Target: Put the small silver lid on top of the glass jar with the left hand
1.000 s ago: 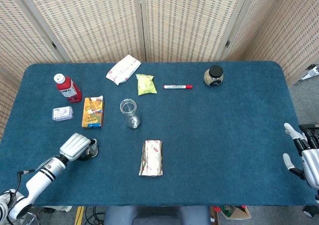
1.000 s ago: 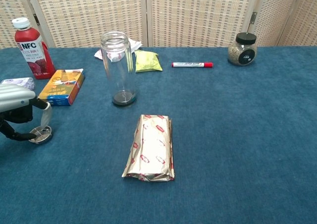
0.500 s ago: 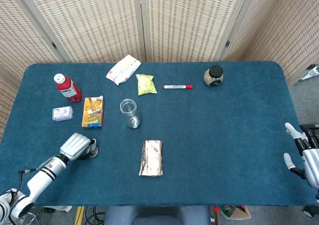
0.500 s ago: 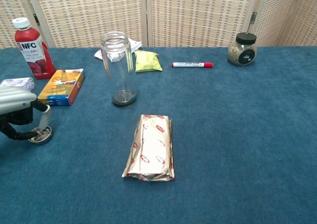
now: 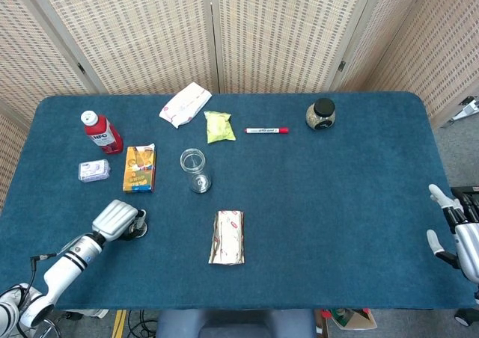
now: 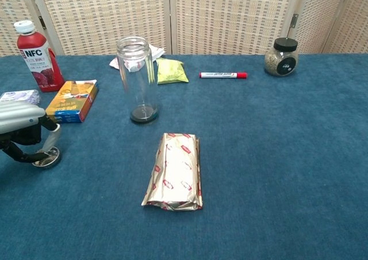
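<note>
The small silver lid [image 6: 47, 156] lies flat on the blue tablecloth at the near left; in the head view the lid [image 5: 138, 230] peeks out beside my left hand [image 5: 115, 218]. In the chest view my left hand [image 6: 20, 123] arches over it, one finger coming down at the lid's right rim and the thumb low on its left. The lid rests on the cloth, not lifted. The empty glass jar [image 5: 193, 168] stands upright and uncovered near the table's middle, well right of and beyond the hand [image 6: 138, 79]. My right hand [image 5: 451, 229] hangs at the table's right edge, fingers apart, holding nothing.
An orange box [image 6: 71, 101], a small white packet [image 6: 16, 96] and a red juice bottle [image 6: 34, 56] stand just beyond the left hand. A foil packet [image 6: 175, 171] lies in front of the jar. A red marker [image 6: 223, 75], green pouch [image 6: 171, 71] and spice jar [image 6: 282, 57] sit at the back.
My left hand has sunk slightly and its finger has dropped closer to the lid's right rim. The lid, the jar and the right hand have stayed put.
</note>
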Tool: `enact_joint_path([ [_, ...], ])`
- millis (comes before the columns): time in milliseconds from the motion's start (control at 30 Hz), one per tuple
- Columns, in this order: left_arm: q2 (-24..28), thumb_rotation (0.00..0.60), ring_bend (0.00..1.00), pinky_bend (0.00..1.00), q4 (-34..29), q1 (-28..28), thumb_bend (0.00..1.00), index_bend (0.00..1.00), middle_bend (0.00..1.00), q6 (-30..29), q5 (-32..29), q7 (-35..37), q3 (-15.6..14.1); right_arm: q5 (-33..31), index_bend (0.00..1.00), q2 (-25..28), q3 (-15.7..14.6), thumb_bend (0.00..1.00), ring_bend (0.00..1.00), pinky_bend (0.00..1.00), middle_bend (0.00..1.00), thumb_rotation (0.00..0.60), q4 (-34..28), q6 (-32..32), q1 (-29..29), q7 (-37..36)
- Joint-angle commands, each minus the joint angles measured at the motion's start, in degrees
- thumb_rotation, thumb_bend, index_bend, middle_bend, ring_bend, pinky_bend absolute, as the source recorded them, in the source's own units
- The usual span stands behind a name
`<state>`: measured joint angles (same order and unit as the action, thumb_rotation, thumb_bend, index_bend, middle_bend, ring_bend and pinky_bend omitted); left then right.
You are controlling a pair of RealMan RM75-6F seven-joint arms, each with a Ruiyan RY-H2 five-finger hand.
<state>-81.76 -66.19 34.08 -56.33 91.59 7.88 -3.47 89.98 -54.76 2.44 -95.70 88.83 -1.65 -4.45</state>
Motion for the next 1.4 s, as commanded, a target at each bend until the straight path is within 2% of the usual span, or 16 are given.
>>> enact_joint_path([
  [33, -0.07, 0.600, 0.95, 1.00, -0.07, 0.00, 0.39, 0.63, 1.00, -0.15, -0.03, 0.37, -0.07, -0.02, 0.05, 0.03, 0.02, 0.42, 0.07, 0.13, 0.23, 0.600, -0.06, 0.06, 0.05, 0.03],
  [400, 0.68, 0.600, 0.95, 1.00, -2.17, -0.25, 0.40, 0.63, 1.00, -0.77, -1.30, 0.80, 0.46, 0.05, 0.05, 0.09, 0.02, 0.42, 0.07, 0.13, 0.23, 0.600, -0.14, 0.34, 0.25, -0.02],
  [733, 6.00, 0.600, 0.95, 1.00, -9.86, -0.83, 0.44, 0.63, 1.00, -2.12, -3.80, 0.22, 2.27, 0.29, 0.05, -0.04, 0.03, 0.42, 0.07, 0.13, 0.23, 0.600, 0.25, 0.61, 0.36, -0.43],
  [1133, 18.06, 0.600, 0.95, 1.00, -25.35, 2.25, 0.44, 0.63, 1.00, -1.20, -8.06, -4.45, 8.35, 0.73, 0.05, -0.36, 0.14, 0.42, 0.07, 0.13, 0.23, 0.600, 0.66, 0.43, 0.00, -0.72],
  [1400, 22.09, 0.600, 0.95, 1.00, -30.64, 6.58, 0.44, 0.63, 1.00, 2.47, -10.33, -7.30, 12.28, 1.11, 0.05, -0.36, 0.21, 0.42, 0.07, 0.13, 0.23, 0.600, 0.37, 0.39, -0.27, -0.47],
])
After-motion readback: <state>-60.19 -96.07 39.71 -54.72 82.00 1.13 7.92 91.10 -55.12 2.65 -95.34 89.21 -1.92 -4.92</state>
